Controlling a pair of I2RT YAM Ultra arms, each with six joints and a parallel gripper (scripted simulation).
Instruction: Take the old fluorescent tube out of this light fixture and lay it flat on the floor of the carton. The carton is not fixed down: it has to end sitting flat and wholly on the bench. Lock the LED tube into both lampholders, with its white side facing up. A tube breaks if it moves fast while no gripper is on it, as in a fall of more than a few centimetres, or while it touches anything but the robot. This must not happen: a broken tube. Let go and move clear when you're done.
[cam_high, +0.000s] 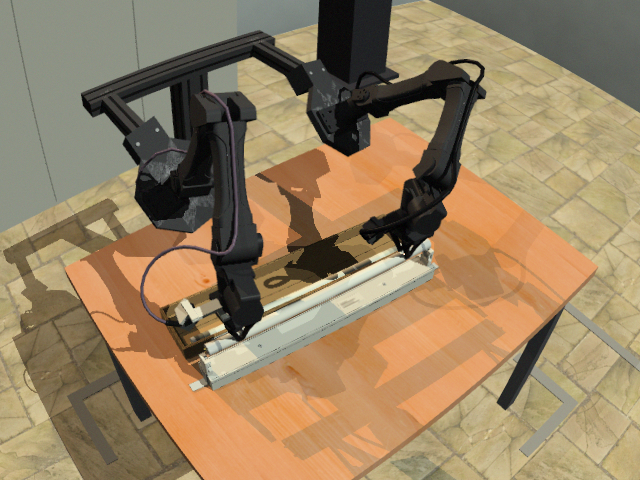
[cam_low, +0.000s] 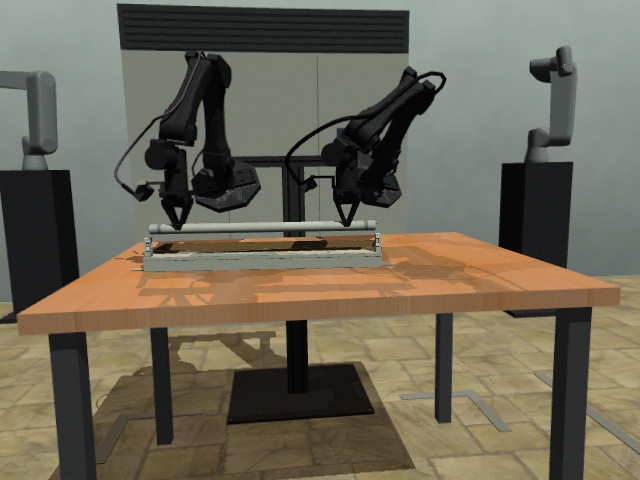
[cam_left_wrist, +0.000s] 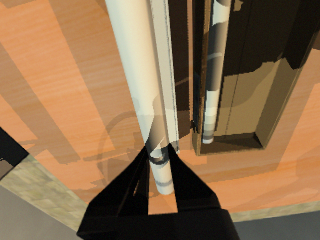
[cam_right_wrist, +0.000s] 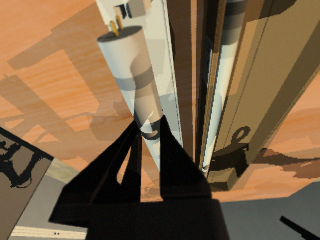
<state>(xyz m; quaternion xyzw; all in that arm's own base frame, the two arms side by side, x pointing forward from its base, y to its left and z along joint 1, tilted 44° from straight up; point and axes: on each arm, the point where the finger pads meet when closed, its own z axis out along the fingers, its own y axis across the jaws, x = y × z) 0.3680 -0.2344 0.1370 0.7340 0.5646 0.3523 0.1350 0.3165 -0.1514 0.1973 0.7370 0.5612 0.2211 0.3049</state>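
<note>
Spanning right claw (cam_high: 239, 336) (cam_low: 178, 226) (cam_right_wrist: 150, 127) to left claw (cam_high: 407, 254) (cam_low: 346, 224) (cam_left_wrist: 160, 151), LED tube (cam_high: 320, 297) (cam_low: 263, 227) (cam_left_wrist: 136, 65) (cam_right_wrist: 128, 65) gripped near ends.

A robotics lab is indicated: further robot arms (cam_low: 42, 112) (cam_low: 562, 103) are mounted on dark pedestals (cam_low: 38, 222) (cam_low: 540, 206), and floor markings (cam_high: 553, 387) (cam_low: 465, 395) are noted around the bench (cam_high: 491, 320) (cam_low: 320, 304).
</note>
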